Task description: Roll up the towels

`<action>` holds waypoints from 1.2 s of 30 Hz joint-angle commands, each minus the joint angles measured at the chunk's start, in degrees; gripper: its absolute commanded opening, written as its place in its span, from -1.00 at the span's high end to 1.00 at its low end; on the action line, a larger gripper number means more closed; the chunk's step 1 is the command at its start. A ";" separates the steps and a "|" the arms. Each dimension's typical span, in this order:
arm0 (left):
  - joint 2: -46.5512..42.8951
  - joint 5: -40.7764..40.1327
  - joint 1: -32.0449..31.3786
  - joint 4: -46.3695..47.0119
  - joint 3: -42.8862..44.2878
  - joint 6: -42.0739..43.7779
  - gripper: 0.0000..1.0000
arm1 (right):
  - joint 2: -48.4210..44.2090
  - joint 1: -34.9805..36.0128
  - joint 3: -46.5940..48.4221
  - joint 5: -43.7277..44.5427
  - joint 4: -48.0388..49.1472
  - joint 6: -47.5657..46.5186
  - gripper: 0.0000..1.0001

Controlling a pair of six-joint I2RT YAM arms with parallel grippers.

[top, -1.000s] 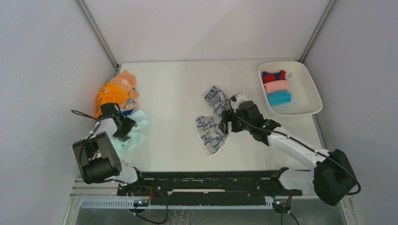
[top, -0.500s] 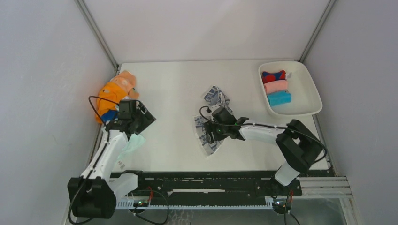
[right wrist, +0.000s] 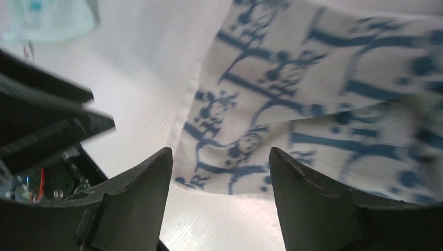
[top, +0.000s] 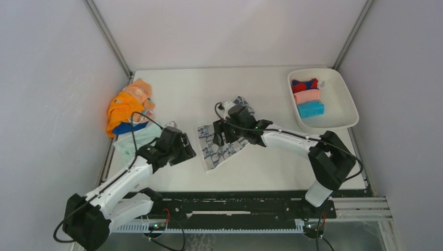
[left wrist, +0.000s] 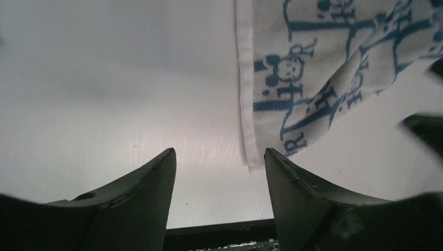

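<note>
A white towel with blue print lies spread and a little rumpled at mid-table; it also fills the upper right of the left wrist view and most of the right wrist view. My left gripper is open just off the towel's left edge, and the towel's near corner lies by its right fingertip. My right gripper hovers open over the towel's left part, with nothing pinched. More towels are heaped at far left: orange, pale mint and a bit of blue.
A white tray at the back right holds three rolled towels: red-and-blue, pink and bright blue. Grey walls close in the table on three sides. The two grippers are close together near the printed towel.
My left arm has swung from the pile at far left to the printed towel's left edge. The right gripper has moved left across the towel, which now lies flatter and further left.
</note>
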 commanded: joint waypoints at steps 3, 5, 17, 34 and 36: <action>12.08 -4.92 -12.11 2.73 7.02 -0.93 -0.30 | -9.20 -9.07 -3.03 5.49 -2.77 -0.24 -0.35; 17.27 -5.44 -15.15 2.79 11.10 0.19 -0.25 | -10.57 -11.85 -5.01 6.42 -2.71 -0.18 -0.35; 39.58 -3.90 -20.76 -1.60 24.96 6.68 0.02 | -10.20 -22.03 -8.81 6.59 -1.60 1.32 -0.25; 28.48 -1.81 -3.48 0.64 1.76 4.95 0.00 | 0.96 -21.95 -2.21 10.15 -3.93 0.07 0.11; 28.04 -2.20 -3.05 0.53 1.41 4.86 -0.01 | 2.81 -21.47 -0.48 10.85 -4.38 -0.37 0.11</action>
